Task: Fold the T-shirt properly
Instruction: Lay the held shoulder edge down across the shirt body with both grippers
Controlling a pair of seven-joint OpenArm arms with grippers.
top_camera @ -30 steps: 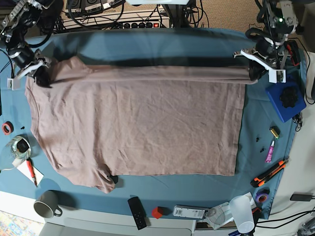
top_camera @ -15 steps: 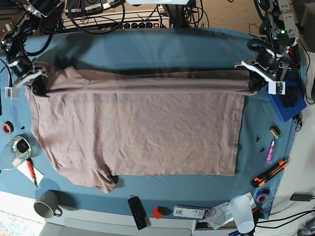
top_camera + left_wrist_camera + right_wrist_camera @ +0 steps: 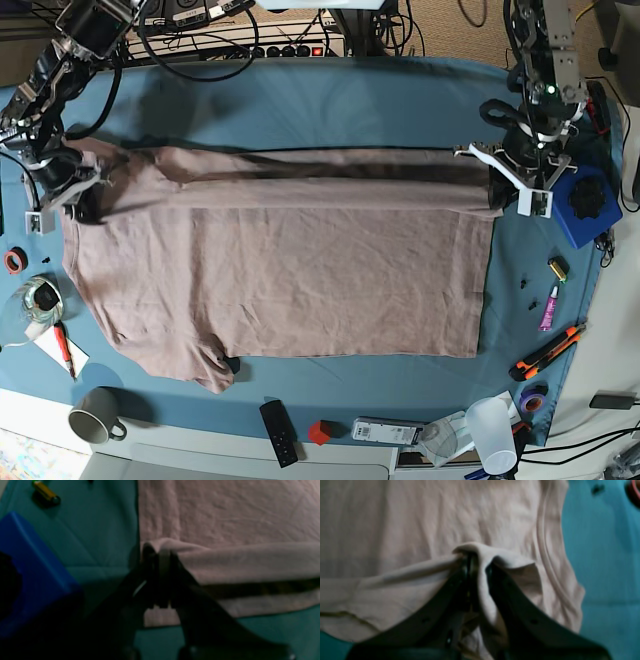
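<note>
- The T-shirt [image 3: 280, 270] lies spread over the middle of the blue desk [image 3: 330, 100], with its bottom hem at the right of the base view and a sleeve at the lower left.
- The first lengthwise fold looks only begun: the upper edge is raised and turned toward the body of the shirt, as a narrow band across the upper part of the frame.
- I judge that most work is left: to lay this edge down, to fold the other side, then to fold across.
- The left gripper [image 3: 160, 552] has its jaws clamped on the hem corner.
- The right gripper [image 3: 476, 555] has its jaws pressed together on a pinch of cloth near the shoulder.
</note>
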